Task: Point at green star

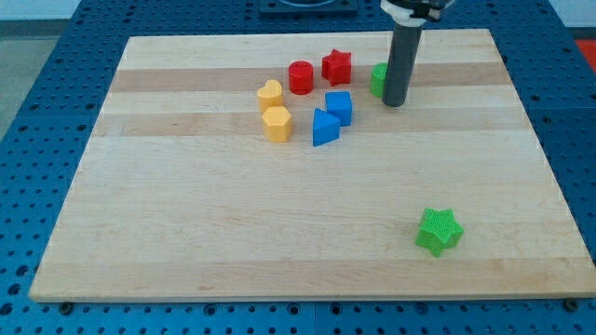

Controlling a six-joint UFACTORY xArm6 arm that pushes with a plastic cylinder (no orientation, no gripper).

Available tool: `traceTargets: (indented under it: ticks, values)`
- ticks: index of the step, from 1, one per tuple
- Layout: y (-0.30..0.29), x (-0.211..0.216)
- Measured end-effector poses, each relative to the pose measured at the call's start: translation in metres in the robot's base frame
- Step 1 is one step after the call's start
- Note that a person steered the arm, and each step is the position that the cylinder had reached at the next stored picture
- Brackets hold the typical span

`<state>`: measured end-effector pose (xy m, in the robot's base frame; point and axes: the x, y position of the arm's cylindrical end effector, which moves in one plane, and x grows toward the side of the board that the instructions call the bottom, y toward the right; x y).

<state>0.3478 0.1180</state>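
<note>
Showing my tip at upper right of the wooden board, touching a part-hidden green block, no claw fitted, nothing held, green star alone at lower right, red, yellow, blue blocks clustered upper centre.

We see a pale wooden board lying on a blue perforated table. Up near the view's top sits a cluster: a red cylinder with a red star just to its right. Left of them we have a yellow heart, and a yellow hexagonal block right below it. Two blue blocks sit close together, a blue cube and a blue wedge-like block. Farther right, a green block is half hidden, its shape unclear.
</note>
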Motion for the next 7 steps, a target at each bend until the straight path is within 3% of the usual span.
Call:
traceTargets:
  ticks: [5, 7]
  values:
    - [0.000, -0.028]
    - [0.041, 0.069]
